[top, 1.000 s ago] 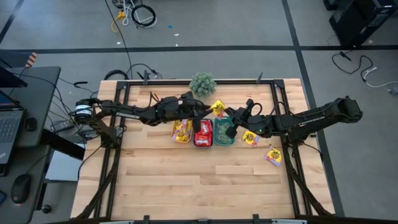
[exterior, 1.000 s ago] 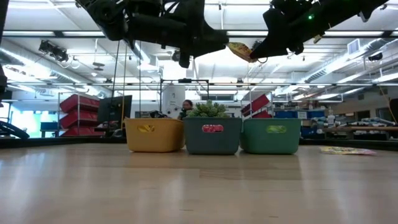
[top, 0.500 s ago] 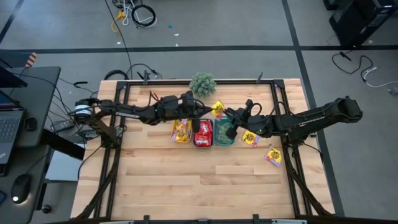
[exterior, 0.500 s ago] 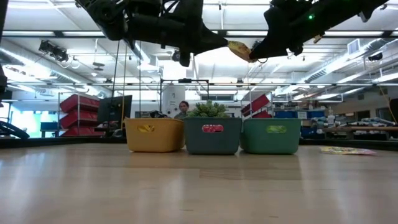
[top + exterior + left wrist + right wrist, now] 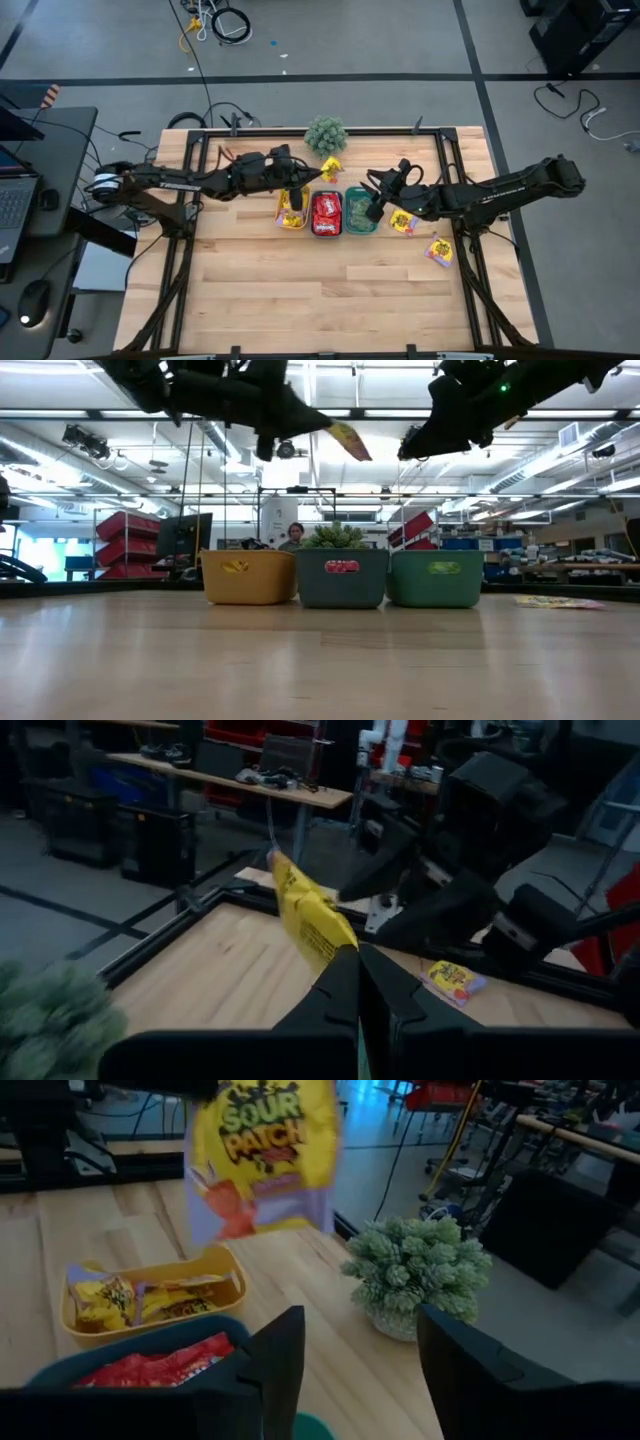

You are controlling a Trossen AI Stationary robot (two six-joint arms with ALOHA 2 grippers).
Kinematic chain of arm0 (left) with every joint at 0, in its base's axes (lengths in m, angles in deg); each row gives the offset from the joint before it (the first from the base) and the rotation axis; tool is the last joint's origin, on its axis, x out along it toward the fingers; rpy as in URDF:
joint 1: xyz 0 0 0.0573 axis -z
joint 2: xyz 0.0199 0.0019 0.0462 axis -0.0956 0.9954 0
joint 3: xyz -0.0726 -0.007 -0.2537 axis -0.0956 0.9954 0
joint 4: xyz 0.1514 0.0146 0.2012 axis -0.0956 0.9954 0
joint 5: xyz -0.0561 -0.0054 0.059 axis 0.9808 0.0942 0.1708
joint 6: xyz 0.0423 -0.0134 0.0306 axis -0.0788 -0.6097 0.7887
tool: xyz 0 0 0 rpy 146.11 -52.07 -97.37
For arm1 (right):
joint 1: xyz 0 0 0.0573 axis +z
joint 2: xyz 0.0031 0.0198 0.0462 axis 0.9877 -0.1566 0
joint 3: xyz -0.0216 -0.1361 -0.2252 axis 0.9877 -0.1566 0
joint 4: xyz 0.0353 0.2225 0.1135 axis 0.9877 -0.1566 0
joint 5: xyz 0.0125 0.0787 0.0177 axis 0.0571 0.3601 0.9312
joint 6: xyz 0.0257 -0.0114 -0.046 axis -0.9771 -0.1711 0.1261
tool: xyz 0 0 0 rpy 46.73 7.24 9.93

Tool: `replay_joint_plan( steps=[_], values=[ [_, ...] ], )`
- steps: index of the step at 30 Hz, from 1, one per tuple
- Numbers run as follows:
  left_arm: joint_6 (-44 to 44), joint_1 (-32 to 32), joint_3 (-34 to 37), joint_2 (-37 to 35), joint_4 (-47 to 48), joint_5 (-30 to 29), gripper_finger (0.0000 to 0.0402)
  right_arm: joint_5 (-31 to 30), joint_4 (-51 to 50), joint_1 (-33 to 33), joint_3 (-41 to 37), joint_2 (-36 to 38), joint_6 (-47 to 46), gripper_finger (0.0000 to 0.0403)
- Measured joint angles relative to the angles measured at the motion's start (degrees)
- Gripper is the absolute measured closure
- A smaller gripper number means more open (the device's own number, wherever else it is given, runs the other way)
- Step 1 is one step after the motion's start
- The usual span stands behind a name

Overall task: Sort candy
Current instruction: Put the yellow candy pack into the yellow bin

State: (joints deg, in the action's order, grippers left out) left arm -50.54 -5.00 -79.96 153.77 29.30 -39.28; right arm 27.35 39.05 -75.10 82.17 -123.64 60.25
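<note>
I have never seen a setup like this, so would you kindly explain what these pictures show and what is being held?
Two dark robot arms work over a wooden table. One picture looks straight down, one looks level across the tabletop, and two come from cameras on the wrists. Three trays sit in a row: a yellow tray, a middle tray of red candy and a green tray, beside a plant. The left gripper, jaws shut, holds a yellow candy packet in the air. The right gripper is open, holding nothing. More packets lie on the table.
</note>
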Motion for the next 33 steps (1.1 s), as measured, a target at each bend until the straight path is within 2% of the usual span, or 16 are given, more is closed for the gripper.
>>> replay_joint_plan(
  steps=[5,16,25,33],
  values=[
    [-3.23,0.56,6.05,-4.91,-0.79,-2.97,0.0401,0.02,-2.20,0.00,0.00,0.76,-1.74,0.0216],
    [-12.73,5.56,22.18,-16.31,-3.17,-10.89,0.0401,0.70,-3.52,0.00,0.00,0.73,-2.89,0.0229],
    [-19.68,7.22,30.27,-15.42,-7.67,-12.04,0.0401,1.55,-3.46,-0.07,0.00,0.71,-3.91,0.0231],
    [-23.65,7.29,33.76,-11.26,-11.47,-12.12,0.0401,1.60,-3.11,-0.50,0.00,0.71,-3.91,0.0233]
  ],
)
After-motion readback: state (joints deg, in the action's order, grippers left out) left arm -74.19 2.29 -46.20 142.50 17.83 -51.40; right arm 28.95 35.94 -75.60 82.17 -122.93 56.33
